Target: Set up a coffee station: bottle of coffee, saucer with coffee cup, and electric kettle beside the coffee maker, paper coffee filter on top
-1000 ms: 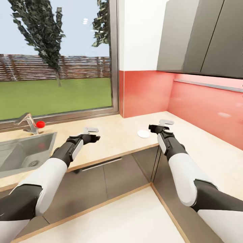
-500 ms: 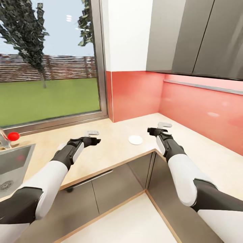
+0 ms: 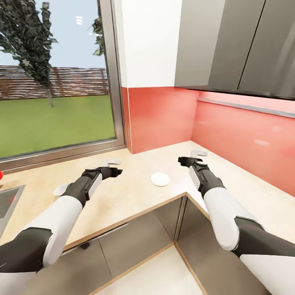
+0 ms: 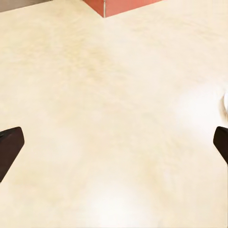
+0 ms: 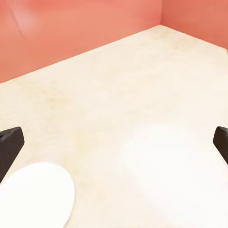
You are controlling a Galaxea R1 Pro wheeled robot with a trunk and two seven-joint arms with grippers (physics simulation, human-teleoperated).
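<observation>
The saucer (image 3: pixel 159 179), a small flat white plate, lies on the light speckled kitchen countertop (image 3: pixel 135 196) near its inner corner. It also shows in the right wrist view, saucer (image 5: pixel 35 195), and as a white sliver (image 4: pixel 225 102) in the left wrist view. My left gripper (image 3: pixel 116 169) hovers open over bare worktop left of the saucer, fingertips (image 4: pixel 9 147) far apart. My right gripper (image 3: pixel 183 159) is open to the saucer's right, its fingertips (image 5: pixel 9 142) wide apart with nothing between them. The coffee maker, bottle of coffee and electric kettle are out of view.
A small pale rounded thing (image 3: pixel 60 189) peeks out beside my left forearm; I cannot tell what it is. The steel sink (image 3: pixel 7 201) is at the far left. A red backsplash (image 3: pixel 241 143), a thin grey ledge (image 3: pixel 246 107), dark wall cabinets (image 3: pixel 246 45) and a window (image 3: pixel 57 78) bound the corner.
The camera has swung right: tap and most of the sink have slid out at the left, and the corner and saucer sit further left. Both arms hold the same pose, grippers still open.
</observation>
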